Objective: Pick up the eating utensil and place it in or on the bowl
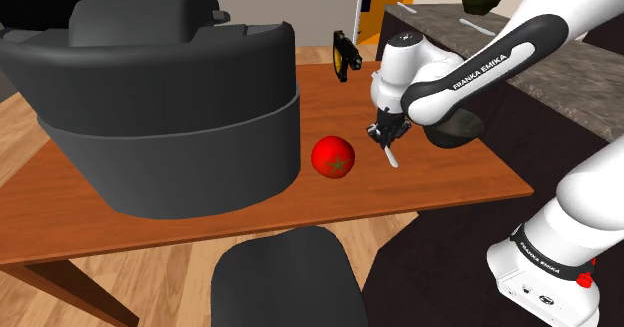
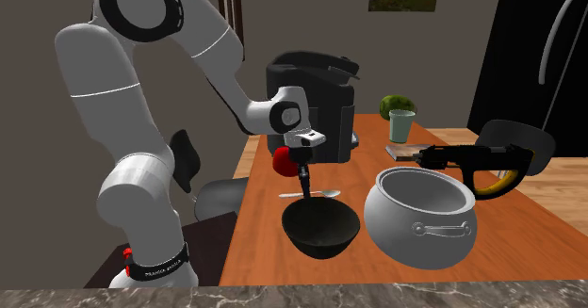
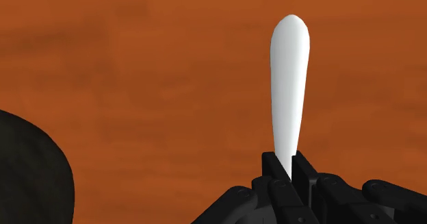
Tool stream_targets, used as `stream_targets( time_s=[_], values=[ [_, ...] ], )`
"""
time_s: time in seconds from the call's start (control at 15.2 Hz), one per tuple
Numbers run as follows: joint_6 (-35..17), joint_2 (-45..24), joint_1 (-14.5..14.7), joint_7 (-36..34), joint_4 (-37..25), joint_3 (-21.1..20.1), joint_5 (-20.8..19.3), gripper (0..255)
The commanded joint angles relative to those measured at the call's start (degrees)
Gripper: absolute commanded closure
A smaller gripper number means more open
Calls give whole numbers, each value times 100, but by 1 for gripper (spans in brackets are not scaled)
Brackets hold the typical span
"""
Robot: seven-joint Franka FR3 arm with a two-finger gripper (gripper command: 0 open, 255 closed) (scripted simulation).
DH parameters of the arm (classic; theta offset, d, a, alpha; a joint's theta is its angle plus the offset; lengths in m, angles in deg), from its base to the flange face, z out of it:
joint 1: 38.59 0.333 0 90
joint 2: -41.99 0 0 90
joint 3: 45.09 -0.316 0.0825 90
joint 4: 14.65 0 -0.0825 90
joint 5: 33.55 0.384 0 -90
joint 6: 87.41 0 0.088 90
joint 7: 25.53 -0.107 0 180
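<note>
We see the black gripper (image 3: 287,168) closed to a narrow gap around the middle of the white utensil (image 3: 289,79). Its two fingers clasp the utensil from either side, and the rest of the long, rounded piece reaches out over the brown table (image 3: 137,85). In the second exterior view the gripper points straight down and the utensil lies level beneath it, just behind the rim of the dark bowl (image 2: 320,231) and not in it. We cannot tell whether the utensil touches the table or hangs a little above it. A grey pot (image 2: 421,217) stands just beside the bowl, toward that view's right. A red round fruit (image 2: 280,163) sits behind the gripper, in front of the black coffee machine (image 2: 311,94). Farther back are a pale green cup (image 2: 401,125) and a black and yellow tool (image 2: 476,165). In the shoulder view a dark chair (image 1: 285,280) stands at the table's near edge.
</note>
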Motion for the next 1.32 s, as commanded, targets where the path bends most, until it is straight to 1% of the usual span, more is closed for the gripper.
stream_targets(
  time_s=[0.0,0.59,1.25],
  values=[
    [162,164,36,147,-24,26,159,255],
    [902,747,184,593,-260,145,618,255],
    [1731,1228,285,917,-657,276,886,255]
  ],
)
